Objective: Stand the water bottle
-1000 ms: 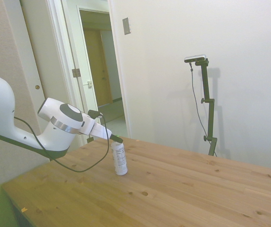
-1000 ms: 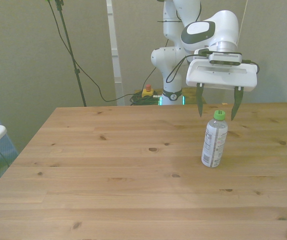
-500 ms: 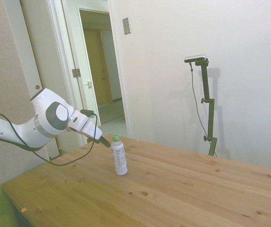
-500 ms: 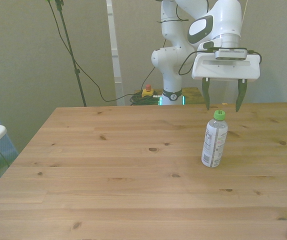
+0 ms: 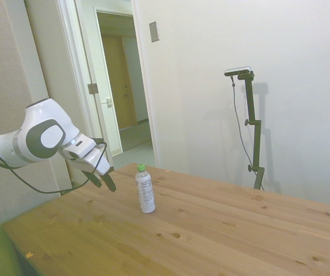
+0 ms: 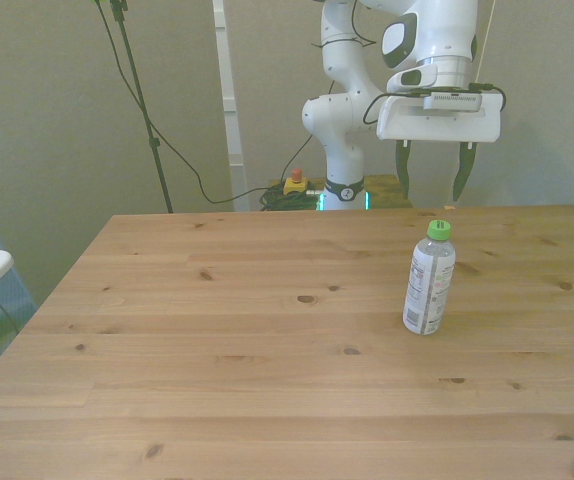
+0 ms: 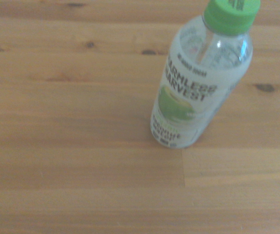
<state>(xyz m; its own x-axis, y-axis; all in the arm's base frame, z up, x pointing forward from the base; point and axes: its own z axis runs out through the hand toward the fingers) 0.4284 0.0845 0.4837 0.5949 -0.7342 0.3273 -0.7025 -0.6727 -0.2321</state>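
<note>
water bottle (image 5: 145, 189) upright — claw (image 5: 104, 181) apart, empty

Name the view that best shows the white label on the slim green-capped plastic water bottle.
The wrist view: the slim green-capped plastic water bottle looks large in it, print partly legible. Side and front views show it small, upright, lettering unreadable.

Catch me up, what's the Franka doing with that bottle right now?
Nothing is being held. The water bottle stands upright on its base on the wooden table, green cap up. The gripper is open and empty, apart from the bottle, raised above the table's far edge behind it. In the side view the gripper sits well clear of the bottle. Judging by how things lie, the standing step looks done.
</note>
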